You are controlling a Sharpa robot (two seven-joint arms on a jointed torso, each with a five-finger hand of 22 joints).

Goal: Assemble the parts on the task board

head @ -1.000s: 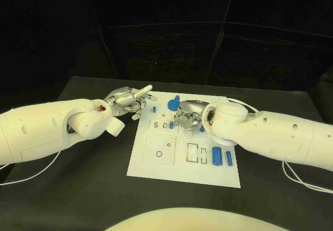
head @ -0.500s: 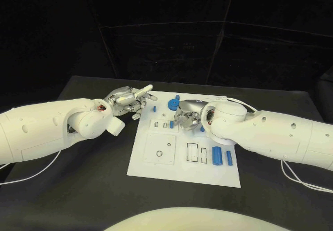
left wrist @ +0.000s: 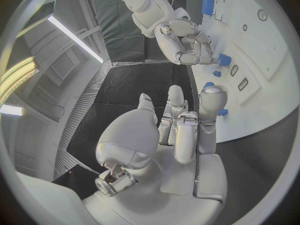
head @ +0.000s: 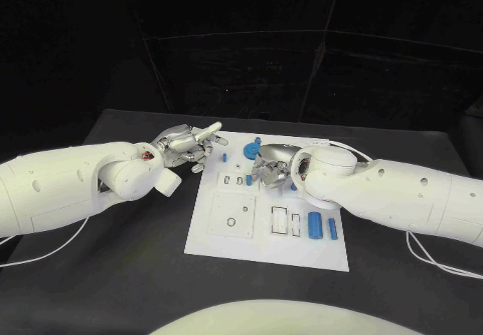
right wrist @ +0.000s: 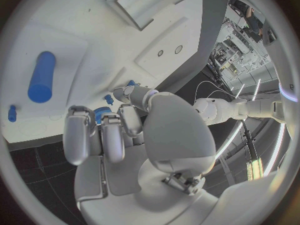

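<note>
I can read no writing anywhere before me: no words, numbers, brand marks or signs. The white board (head: pixel 264 244) under my hands carries only outlined slots and small round holes, none of them lettered. The blue pieces on it are plain, and my arms and hands bear no readable marking that I can make out in any view.
</note>
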